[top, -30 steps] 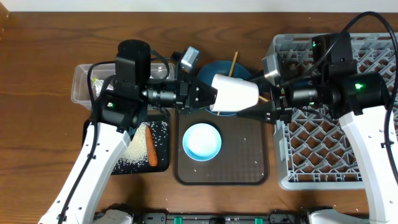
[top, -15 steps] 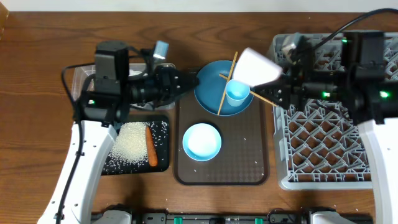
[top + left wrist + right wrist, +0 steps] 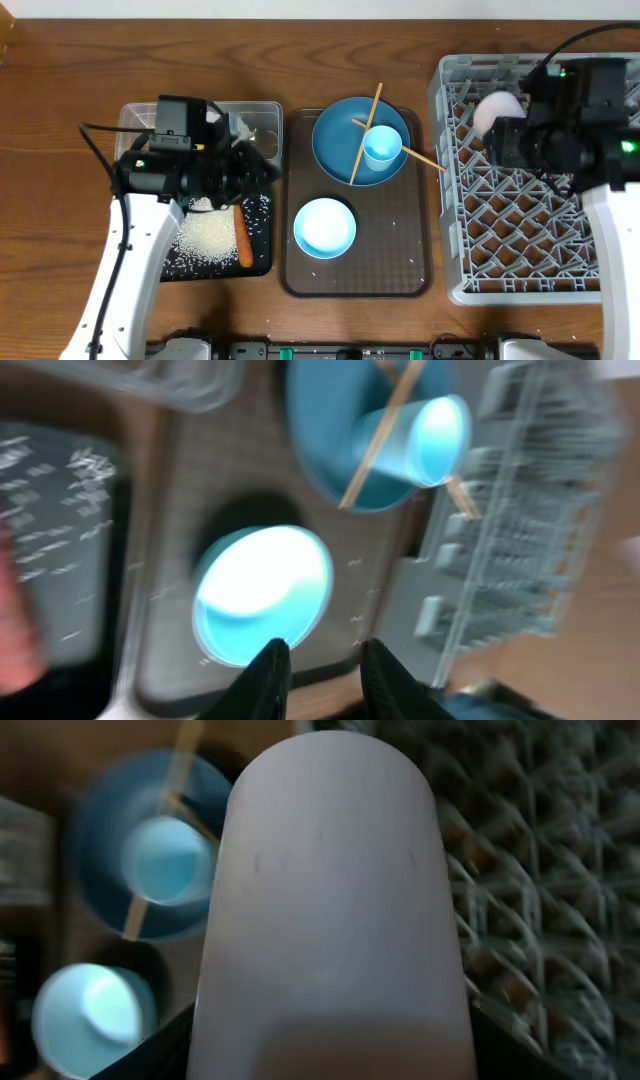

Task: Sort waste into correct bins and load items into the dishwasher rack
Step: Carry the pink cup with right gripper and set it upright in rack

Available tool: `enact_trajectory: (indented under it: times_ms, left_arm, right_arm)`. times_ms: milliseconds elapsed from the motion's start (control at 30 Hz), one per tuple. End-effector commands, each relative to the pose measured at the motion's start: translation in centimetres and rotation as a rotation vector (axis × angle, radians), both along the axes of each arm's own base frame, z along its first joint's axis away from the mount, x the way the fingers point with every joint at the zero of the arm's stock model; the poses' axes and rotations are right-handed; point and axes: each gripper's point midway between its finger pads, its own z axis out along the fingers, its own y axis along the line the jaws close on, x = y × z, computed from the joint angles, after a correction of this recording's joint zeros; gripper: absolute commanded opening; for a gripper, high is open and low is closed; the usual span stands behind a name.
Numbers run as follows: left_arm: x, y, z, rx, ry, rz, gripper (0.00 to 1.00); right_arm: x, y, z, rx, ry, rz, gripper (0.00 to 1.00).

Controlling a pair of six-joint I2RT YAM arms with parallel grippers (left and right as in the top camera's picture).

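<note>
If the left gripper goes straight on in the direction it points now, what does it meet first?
Most likely the pale blue bowl on the brown tray: in the wrist view it lies just ahead of the left gripper, though depth is unclear in the blur.

We are two white arms with black joints.
Our left arm [image 3: 125, 270], lower left, and right arm [image 3: 615, 235], right edge, carry black motor housings, looping black cables, green lights; black fingertips [image 3: 268, 668] below.
</note>
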Motion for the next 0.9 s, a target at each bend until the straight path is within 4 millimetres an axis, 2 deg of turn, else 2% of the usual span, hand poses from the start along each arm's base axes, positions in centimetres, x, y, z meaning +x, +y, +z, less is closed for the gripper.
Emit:
enact_trajectory:
  times_ms: [0,200,400,733,800,867]
  left_arm:
    - [-0.2,1.3,-1.0,0.189,-0.034,-0.031,0.27]
    - [-0.9,-0.2,-1.6,0.307,-0.074,-0.116,0.27]
    - [-1.3,-0.9,-1.9,0.392,-0.104,-0.158,0.27]
    - [-1.4,-1.1,-1.9,0.401,-0.108,-0.167,0.27]
    - [-1.5,-1.0,-1.9,0.401,-0.106,-0.168,0.27]
    - [-1.5,-1.0,-1.9,0.401,-0.106,-0.168,0.27]
  right_arm:
    - [0.4,-1.5,-2.0,-0.057,0.082,-0.069,0.31]
    - [0.5,-1.5,-6.1,-0.064,0.246,-0.063,0.29]
    - [1.0,-1.5,-9.0,-0.075,0.339,-0.036,0.29]
    - [1.6,-1.5,-13.1,-0.080,0.454,-0.020,0.24]
    - [1.7,-1.5,-13.6,-0.081,0.466,-0.019,0.27]
    - [1.7,-1.5,-14.0,-0.084,0.475,-0.007,0.42]
